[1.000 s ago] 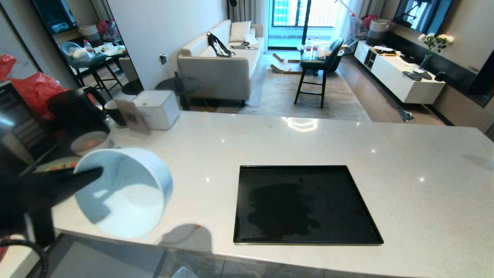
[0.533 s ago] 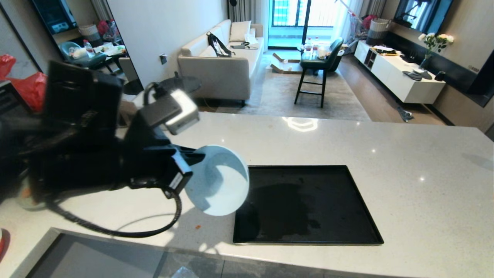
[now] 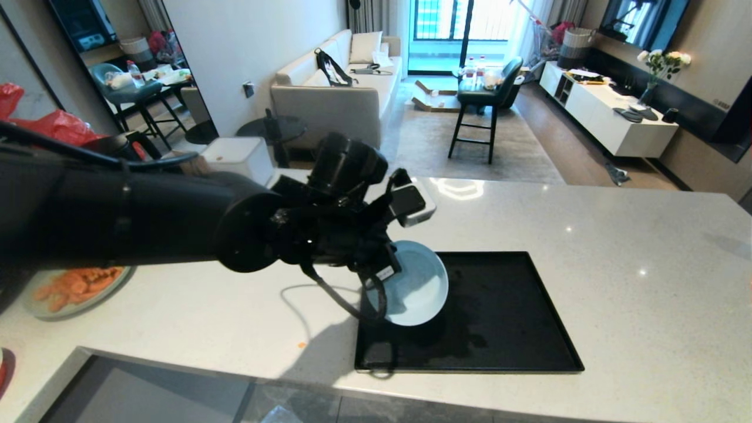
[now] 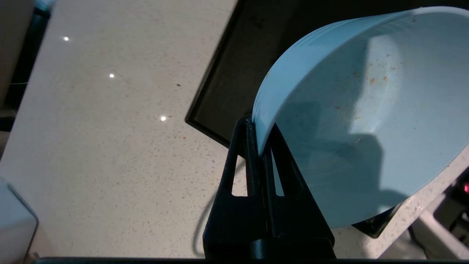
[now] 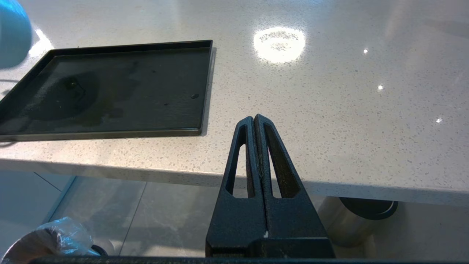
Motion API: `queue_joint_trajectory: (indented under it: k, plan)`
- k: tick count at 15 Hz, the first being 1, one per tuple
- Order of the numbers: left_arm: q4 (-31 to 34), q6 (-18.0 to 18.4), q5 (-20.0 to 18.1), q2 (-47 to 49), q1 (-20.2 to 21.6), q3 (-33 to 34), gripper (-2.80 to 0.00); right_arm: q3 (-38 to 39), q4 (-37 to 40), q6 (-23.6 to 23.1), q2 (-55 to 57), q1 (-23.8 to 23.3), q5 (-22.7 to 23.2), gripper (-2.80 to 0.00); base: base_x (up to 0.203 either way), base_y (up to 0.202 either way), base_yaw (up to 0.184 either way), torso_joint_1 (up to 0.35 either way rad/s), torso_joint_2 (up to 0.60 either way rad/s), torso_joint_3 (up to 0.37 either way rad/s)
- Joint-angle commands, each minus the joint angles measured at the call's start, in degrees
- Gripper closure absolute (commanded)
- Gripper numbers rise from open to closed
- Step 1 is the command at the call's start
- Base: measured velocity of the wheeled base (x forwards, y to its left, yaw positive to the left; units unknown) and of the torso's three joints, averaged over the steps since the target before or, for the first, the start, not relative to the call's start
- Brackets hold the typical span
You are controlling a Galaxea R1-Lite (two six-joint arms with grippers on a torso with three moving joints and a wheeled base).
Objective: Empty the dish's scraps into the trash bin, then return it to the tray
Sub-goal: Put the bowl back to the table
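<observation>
The dish [image 3: 418, 285] is a pale blue bowl held tilted over the left edge of the black tray [image 3: 505, 329]. My left gripper [image 4: 258, 126] is shut on its rim, one finger inside the bowl and one outside. The bowl's inside [image 4: 366, 110] holds only tiny orange specks, and the scraps are out of view. The tray [image 4: 234, 66] lies under the bowl, with wet smears on it. My right gripper [image 5: 254, 119] is shut and empty, parked above the counter's front edge. In the right wrist view the trash bin [image 5: 47, 240] with its crinkled liner shows low down, on the floor.
A green plate [image 3: 70, 285] with orange pieces sits at the counter's left. A white box [image 3: 235, 155] stands at the back left. An orange crumb [image 3: 301, 345] lies near the front edge. A matte steel cylinder [image 5: 362, 216] stands under the counter.
My left arm has swung right across the counter with the dish, from the far left to over the tray's left edge. The right arm has not moved.
</observation>
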Motion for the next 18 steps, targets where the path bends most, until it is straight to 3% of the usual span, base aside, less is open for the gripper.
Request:
queue_joint_trajectory:
  k: [1, 4, 6, 9, 11, 13, 15, 18]
  plan:
    - [5.66, 2.78, 0.16, 5.51, -0.49, -4.72, 0.0, -0.01, -0.02, 0.09, -0.02, 0.01, -0.01, 0.0, 0.0, 0.0, 0.0, 0.0, 0.0, 0.0]
    - [6.83, 7.01, 0.57, 8.14, -0.59, -7.32, 0.0, -0.01, -0.02, 0.02, -0.02, 0.01, -0.01, 0.0, 0.0, 0.0, 0.0, 0.0, 0.0, 0.0]
    - [7.02, 10.38, 3.03, 9.27, -0.77, -9.57, 0.0, -0.01, -0.02, 0.1, -0.02, 0.01, -0.01, 0.0, 0.0, 0.0, 0.0, 0.0, 0.0, 0.0]
    - [6.9, 7.01, 4.37, 12.47, -1.71, -15.06, 0.0, -0.01, -0.02, 0.09, -0.02, 0.01, -0.01, 0.0, 0.0, 0.0, 0.0, 0.0, 0.0, 0.0]
    - [6.96, 0.69, 5.53, 16.15, -2.71, -20.93, 0.0, 0.06, -0.02, 0.02, -0.02, 0.01, -0.01, 0.0, 0.0, 0.0, 0.0, 0.0, 0.0, 0.0]
    - [8.26, -9.03, 9.53, 19.03, -4.11, -26.7, 0.0, -0.01, -0.02, 0.02, -0.02, 0.01, -0.01, 0.0, 0.0, 0.0, 0.0, 0.0, 0.0, 0.0]
    - [15.63, -20.26, 13.63, 20.43, -5.07, -31.69, 0.0, 0.04, -0.02, 0.02, -0.02, 0.01, -0.01, 0.0, 0.0, 0.0, 0.0, 0.0, 0.0, 0.0]
    - [23.8, -35.45, 15.82, 20.17, -4.87, -32.53, 0.0, -0.01, -0.02, 0.02, -0.02, 0.01, -0.01, 0.0, 0.0, 0.0, 0.0, 0.0, 0.0, 0.0]
